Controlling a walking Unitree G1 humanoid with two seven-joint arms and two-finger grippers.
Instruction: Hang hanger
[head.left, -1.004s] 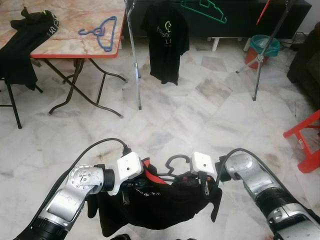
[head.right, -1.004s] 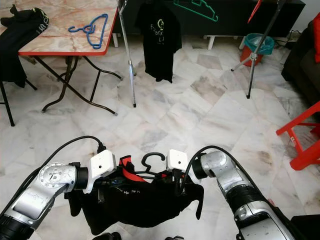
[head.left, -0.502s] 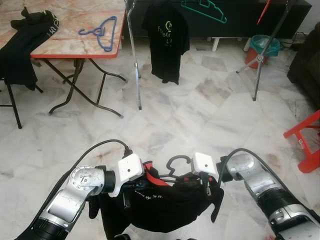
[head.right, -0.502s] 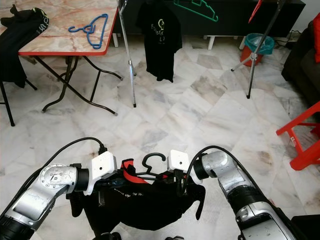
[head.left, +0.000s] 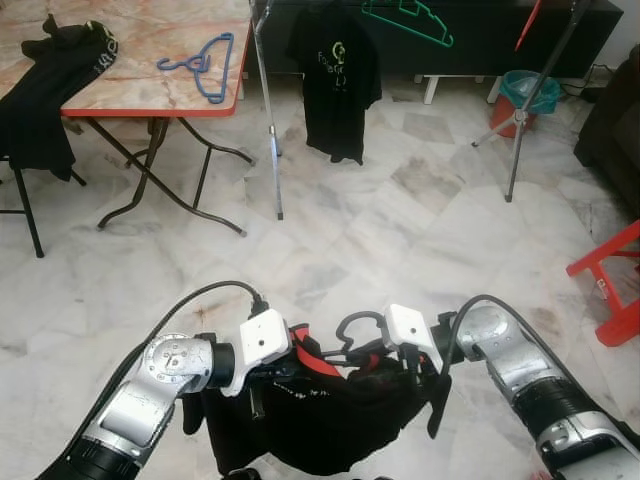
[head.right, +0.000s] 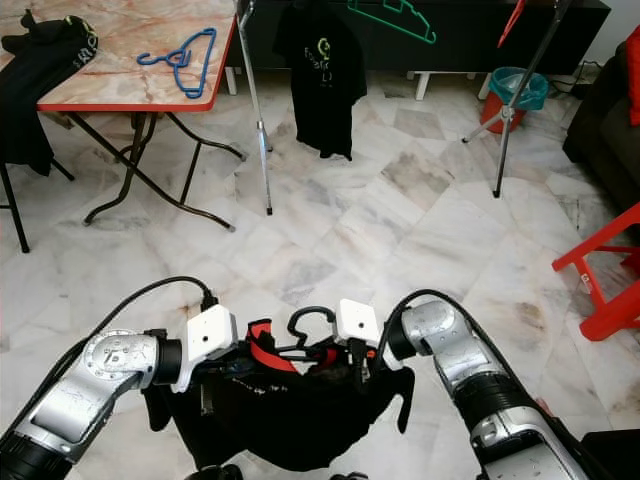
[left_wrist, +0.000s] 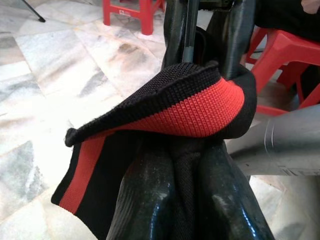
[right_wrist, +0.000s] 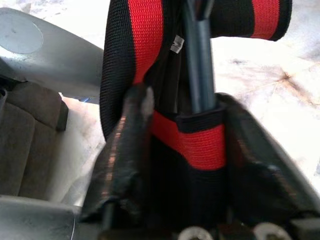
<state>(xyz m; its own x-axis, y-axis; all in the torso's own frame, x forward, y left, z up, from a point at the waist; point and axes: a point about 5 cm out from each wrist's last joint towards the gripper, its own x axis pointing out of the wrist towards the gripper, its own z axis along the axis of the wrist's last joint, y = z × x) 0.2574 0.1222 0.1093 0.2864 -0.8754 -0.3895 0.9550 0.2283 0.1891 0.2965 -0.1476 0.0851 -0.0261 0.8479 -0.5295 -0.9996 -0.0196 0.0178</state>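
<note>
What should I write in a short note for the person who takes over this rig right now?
Left gripper: shut on the black shirt, at its red-trimmed collar.
Right gripper: shut on the same shirt.
The shirt is on a dark hanger, held low between both arms, hook up.
The clothes rack stands ahead, across the floor, with one black T-shirt and a green hanger on it.
Done: shirt on hanger.
Left: walk to the rack, hook it on.

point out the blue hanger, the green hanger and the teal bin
blue hanger (head.left: 205, 62), left eye view, on its lower bar, lying on the table.
green hanger (head.left: 415, 20), left eye view, on its sloping arm.
teal bin (head.left: 527, 90), left eye view, on its front rim.
</note>
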